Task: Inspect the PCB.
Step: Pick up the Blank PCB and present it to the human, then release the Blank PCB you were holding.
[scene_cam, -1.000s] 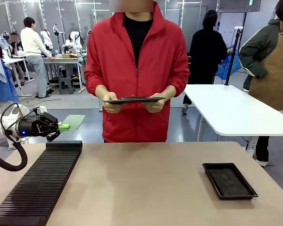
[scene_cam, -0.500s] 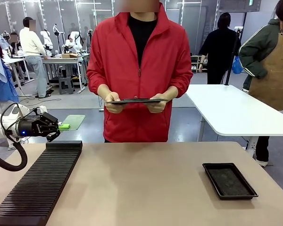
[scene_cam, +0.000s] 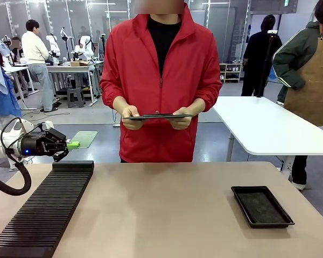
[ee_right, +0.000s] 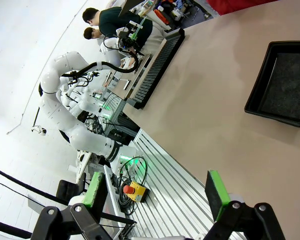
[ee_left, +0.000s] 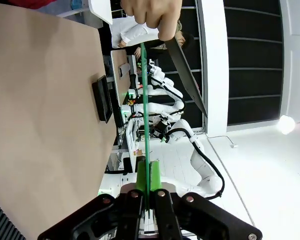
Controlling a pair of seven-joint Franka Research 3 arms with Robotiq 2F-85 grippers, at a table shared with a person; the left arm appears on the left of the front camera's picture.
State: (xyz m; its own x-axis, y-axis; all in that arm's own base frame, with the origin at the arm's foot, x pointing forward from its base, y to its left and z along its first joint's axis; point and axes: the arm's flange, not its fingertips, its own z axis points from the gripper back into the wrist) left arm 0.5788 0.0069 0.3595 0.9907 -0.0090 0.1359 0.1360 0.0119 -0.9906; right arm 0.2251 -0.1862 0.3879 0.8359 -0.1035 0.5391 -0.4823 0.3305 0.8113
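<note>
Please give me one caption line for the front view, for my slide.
Left gripper grips the PCB at the table's left; the person opposite holds a clipboard.

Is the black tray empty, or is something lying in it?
Empty: the black tray shows just its bare dark floor. The PCB is held in the shut left gripper, at the table's other side.

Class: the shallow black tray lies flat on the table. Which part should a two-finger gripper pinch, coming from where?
Pinch one long rim wall of the tray, coming down from above. It lies flat on the table, so only its thin upright rim offers fingers a hold; the open right gripper probably suits.
</note>
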